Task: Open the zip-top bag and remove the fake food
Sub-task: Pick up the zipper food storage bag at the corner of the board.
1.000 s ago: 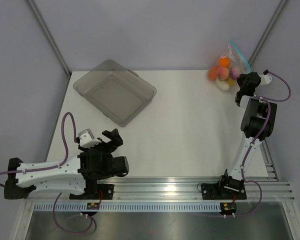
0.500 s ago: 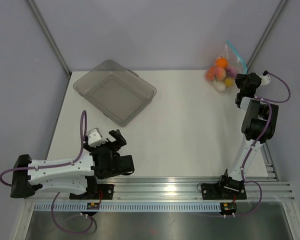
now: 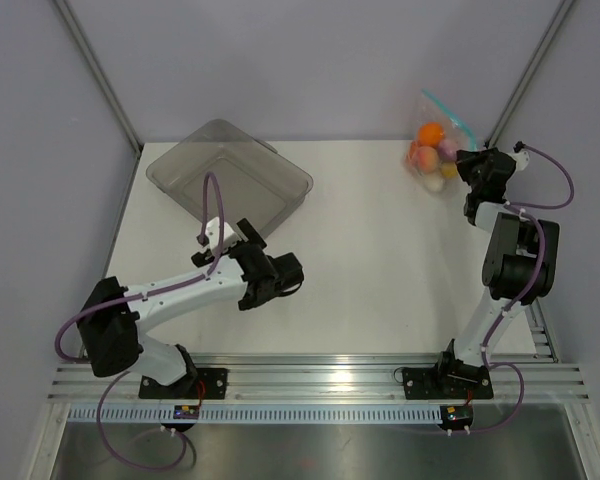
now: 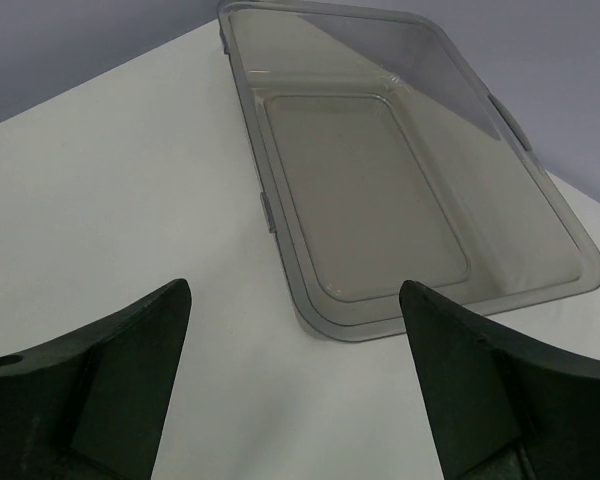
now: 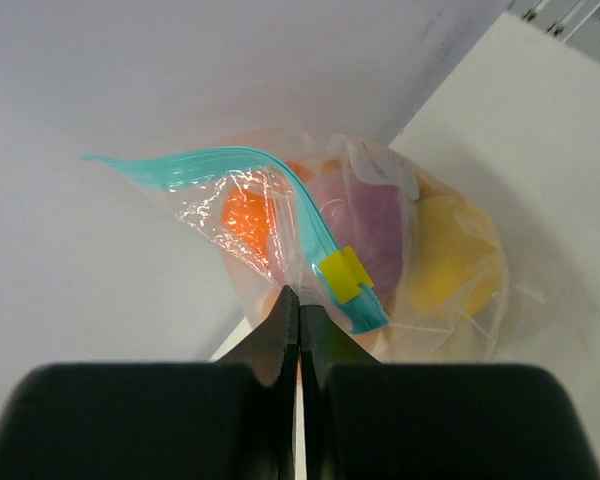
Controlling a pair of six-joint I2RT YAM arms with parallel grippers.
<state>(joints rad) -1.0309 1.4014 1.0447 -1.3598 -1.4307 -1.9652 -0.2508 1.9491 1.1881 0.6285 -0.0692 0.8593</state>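
One outstretched arm (image 3: 515, 255) at zip-top bag (image 3: 433, 128)

Walls: plain, pale lavender-grey wall panels (image 3: 280, 60) stand behind and beside the table.
Table: a white matte table top (image 3: 380, 260), evenly lit with soft shadows.
Corners: two slim metal struts (image 3: 95, 70) slant upward at the back.
Near edge: a ribbed aluminium rail (image 3: 330, 378), with a brushed steel sheet (image 3: 330, 450) below it.

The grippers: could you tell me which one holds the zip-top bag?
The right gripper, jaws pinched on the zip-top bag; the left gripper is open and empty.
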